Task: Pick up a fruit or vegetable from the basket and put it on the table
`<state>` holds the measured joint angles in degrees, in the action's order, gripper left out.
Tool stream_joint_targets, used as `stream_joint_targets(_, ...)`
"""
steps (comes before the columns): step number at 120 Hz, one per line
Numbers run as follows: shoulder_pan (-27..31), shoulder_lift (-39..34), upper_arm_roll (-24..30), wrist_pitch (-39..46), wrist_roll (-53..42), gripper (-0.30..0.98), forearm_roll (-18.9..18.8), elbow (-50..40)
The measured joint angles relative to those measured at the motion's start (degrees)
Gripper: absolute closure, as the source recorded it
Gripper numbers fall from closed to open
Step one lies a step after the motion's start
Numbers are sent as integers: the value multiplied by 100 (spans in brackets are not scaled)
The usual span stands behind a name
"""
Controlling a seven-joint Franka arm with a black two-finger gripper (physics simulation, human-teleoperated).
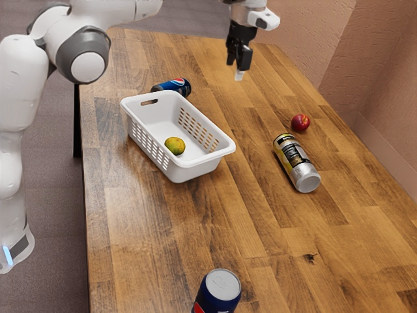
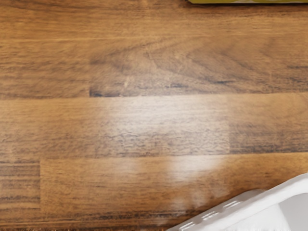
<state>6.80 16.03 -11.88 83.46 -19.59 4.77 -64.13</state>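
- Nearest me: upright can (image 1: 220, 293), well apart from the basket. Little threat unless a dropped fruit rolls at it.
- Basket (image 1: 189, 172) on the table (image 1: 143, 228): light-looking, high-walled. A hand coming down off-centre could catch the rim and drag or tip it.
- Green-yellow fruit (image 1: 174, 145), the one wanted: low in the basket, close to the long wall toward the exterior view's left. That wall leaves scant room; an uneven pinch might squirt it away, being round.
- Yellow can (image 1: 296, 163) on its side, beyond the basket toward the exterior view's right. A nudge could roll it.
- Plum (image 1: 300, 122) near it, out on the table. Mistaking it for the target would miss the task.
- Pepsi can (image 1: 174, 86) lying just behind the basket; a shoved basket would bump it.
- Farthest: hand (image 1: 238, 68), raised, not over the basket. Released or clenched, can't tell. Crossing too low risks striking the rim.
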Motion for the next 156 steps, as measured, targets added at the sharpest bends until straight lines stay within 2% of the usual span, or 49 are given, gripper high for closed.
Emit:
stream_joint_targets(36, -38, -52, -22, -623, 208, 0, 13, -90)
stream_joint_targets(58, 27, 32, -55, -939, 153, 0, -155, -229)
stream_joint_targets(63, -38, -172, -41, -870, 132, 0, -159, -661)
stream_joint_targets(74, -184, -1362, 77, -257, 93, 0, -171, -2777)
stream_joint_targets(82, -246, -2023, 137, 170, 72, 0, -187, -3755)
stream_joint_targets(110, 1073, -2291, 1565, 1132, 90, 0, -127, -4666)
stream_joint_targets(138, 1800, -2262, 1994, 1755, 141, 0, 46, -5147)
stream_joint_targets(156, 1896, -2091, 2194, 1965, 186, 0, 122, -5198)
